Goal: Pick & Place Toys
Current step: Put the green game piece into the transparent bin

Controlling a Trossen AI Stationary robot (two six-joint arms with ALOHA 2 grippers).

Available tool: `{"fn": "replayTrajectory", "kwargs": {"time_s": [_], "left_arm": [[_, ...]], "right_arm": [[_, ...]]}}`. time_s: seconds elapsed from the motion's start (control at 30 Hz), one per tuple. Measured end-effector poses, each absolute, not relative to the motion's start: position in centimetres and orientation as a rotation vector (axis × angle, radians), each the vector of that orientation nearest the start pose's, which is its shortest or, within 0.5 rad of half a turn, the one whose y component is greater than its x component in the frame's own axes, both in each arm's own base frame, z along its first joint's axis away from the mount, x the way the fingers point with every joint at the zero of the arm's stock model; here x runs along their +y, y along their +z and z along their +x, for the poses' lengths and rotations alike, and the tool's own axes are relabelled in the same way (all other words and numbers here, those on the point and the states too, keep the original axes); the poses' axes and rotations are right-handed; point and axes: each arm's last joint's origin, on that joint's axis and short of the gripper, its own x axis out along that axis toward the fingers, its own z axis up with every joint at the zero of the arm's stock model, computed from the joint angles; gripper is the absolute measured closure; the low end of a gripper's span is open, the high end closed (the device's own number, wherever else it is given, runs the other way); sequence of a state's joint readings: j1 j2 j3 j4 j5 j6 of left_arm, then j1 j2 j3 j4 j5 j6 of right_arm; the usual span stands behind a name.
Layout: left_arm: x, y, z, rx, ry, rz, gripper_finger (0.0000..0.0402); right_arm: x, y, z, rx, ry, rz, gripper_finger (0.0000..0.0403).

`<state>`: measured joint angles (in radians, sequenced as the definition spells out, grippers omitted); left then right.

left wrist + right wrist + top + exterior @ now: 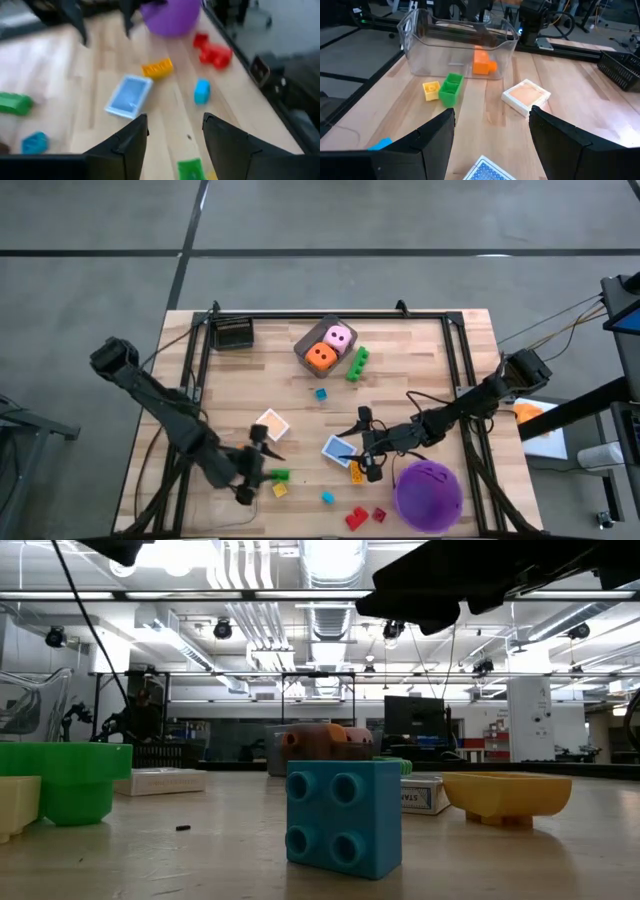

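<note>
Seen from above: left gripper (258, 470) over the worktop (420, 360) near its front edge, jaws parted and holding nothing, green brick (280, 475) just beside them and a yellow brick (279, 491) close by. Right gripper (366, 448) over the blue tile (338, 448), jaws likewise apart and empty, partly hiding an orange brick (356, 472). Purple bucket (429, 495) cut close to the front right corner, two red bricks (365, 516) beside it. Orange die (320, 357) and pink die (338, 337) inside the dark grey tray (303, 340) near the far edge; long green brick (357, 364) just outside. Open bare wood at centre.
</note>
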<state>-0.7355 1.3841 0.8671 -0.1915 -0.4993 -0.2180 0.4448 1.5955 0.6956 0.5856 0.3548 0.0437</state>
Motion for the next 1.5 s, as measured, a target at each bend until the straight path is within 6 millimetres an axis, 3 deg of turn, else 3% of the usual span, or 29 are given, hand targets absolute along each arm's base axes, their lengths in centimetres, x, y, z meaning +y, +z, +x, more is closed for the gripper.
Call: {"fn": "replayTrajectory", "kwargs": {"time_s": [0.27, 0.5, 0.93, 1.23, 1.5], "left_arm": [[-19.5, 23.5, 25.7, 0.954, -0.117, 0.215, 0.0094], [-20.3, 22.0, 28.0, 1.070, -0.147, 0.158, 0.0022], [-19.2, 19.3, 29.1, 1.178, -0.068, 0.056, 0.0019], [-18.1, 16.9, 28.8, 1.189, -0.051, 0.004, 0.0019], [-17.7, 16.1, 28.4, 1.212, -0.038, 0.005, 0.0019]], "right_arm": [[13.2, 18.0, 28.6, 0.335, 0.103, -0.085, 0.0153], [14.0, 17.8, 28.1, 0.355, 0.129, -0.085, 0.0153], [14.5, 17.7, 27.7, 0.370, 0.149, -0.094, 0.0153], [14.5, 17.7, 27.7, 0.374, 0.147, -0.091, 0.0153], [14.5, 17.7, 27.7, 0.374, 0.147, -0.091, 0.0153]]}}
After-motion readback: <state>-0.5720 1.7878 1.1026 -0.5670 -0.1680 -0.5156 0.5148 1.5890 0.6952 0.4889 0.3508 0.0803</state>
